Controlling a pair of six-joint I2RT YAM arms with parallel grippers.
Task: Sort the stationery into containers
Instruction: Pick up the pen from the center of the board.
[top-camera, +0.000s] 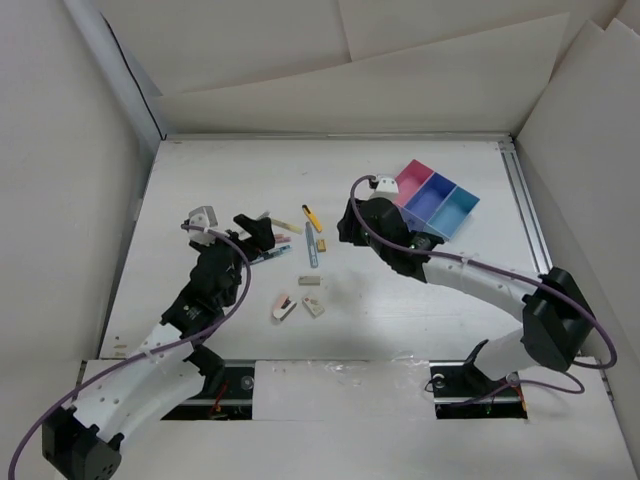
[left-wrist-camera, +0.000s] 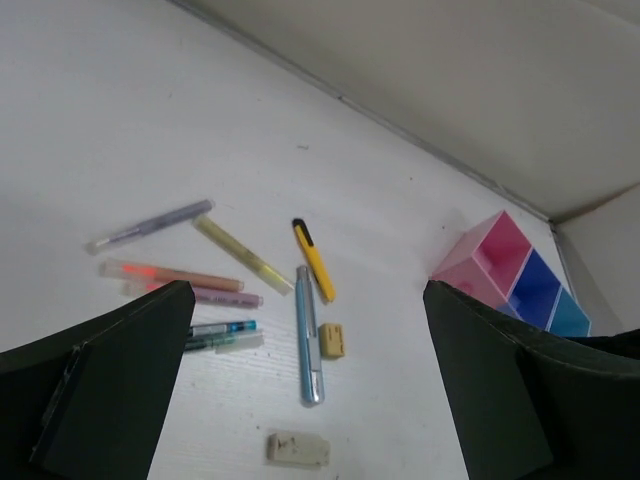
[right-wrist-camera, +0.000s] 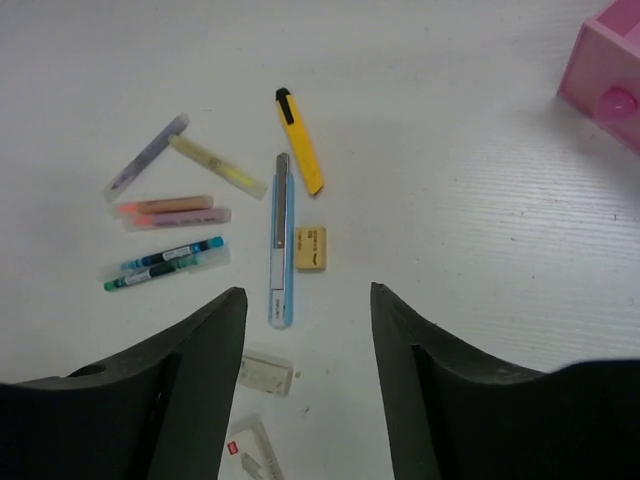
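The stationery lies mid-table: a yellow-black cutter (top-camera: 312, 217), a grey-blue pen (top-camera: 312, 250), a tan block (top-camera: 321, 243), white erasers (top-camera: 309, 281) and a cluster of thin pens by the left gripper. The pink, purple-blue and light blue containers (top-camera: 435, 198) stand in a row at the back right. My left gripper (top-camera: 262, 235) is open and empty, just left of the pens. In the left wrist view the grey-blue pen (left-wrist-camera: 308, 335) and a white eraser (left-wrist-camera: 298, 449) lie between the fingers. My right gripper (right-wrist-camera: 308, 340) is open and empty just right of the grey-blue pen (right-wrist-camera: 281, 240) and tan block (right-wrist-camera: 311, 247).
Two more erasers (top-camera: 284, 306), one in a wrapper, lie nearer the front. Orange, pink and teal pens (left-wrist-camera: 170, 273) lie side by side left of the grey-blue pen. White walls close in the table on the left, back and right.
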